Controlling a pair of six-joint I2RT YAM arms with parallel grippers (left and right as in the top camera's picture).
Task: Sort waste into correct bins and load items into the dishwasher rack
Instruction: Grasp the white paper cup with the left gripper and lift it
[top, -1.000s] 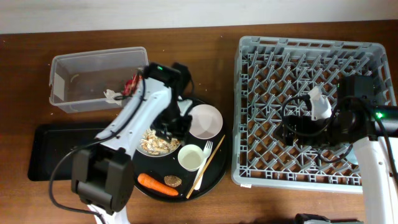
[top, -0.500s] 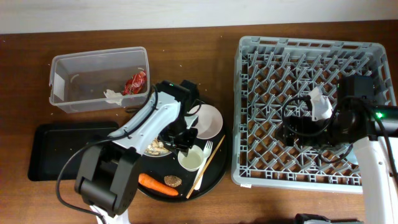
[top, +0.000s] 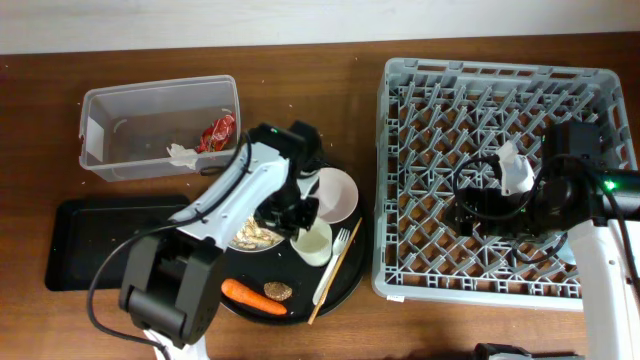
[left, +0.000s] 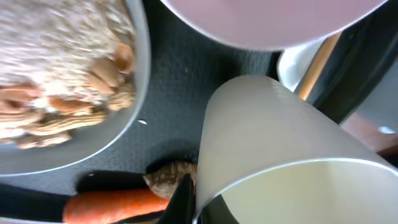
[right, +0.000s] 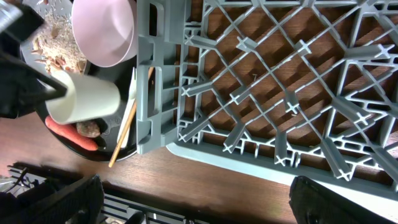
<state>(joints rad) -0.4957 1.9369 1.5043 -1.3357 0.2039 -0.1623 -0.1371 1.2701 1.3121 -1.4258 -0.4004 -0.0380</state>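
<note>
The left end effector (left: 198, 204) was clamped on the rim wall of the small white cup (top: 313, 243), apparently with one finger outside and one inside, though the wrist view cropped them; the cup was tilted over the round black tray (top: 352, 262), between the white plate (left: 74, 149) and the white fork (top: 328, 268). The plate on that tray carried beige crumbly grains (left: 56, 68), and the pale pink bowl (top: 335, 192) sat just beside it. Near the tray's front edge lay the orange carrot (top: 253, 296) with the small brown round piece (top: 278, 291) touching it, and the wooden stick (top: 352, 235) ran along the fork. The clear plastic tub (top: 140, 135) held the red crinkled wrapper (top: 218, 132) and the crumpled white napkin (top: 182, 153). The shallow black tray (top: 90, 250) lay on the worktop (top: 300, 90) in front of the tub. The right end effector (right: 196, 193) hung over the grey dishwasher rack (top: 480, 293), its fingers spread wide with nothing between them.
</note>
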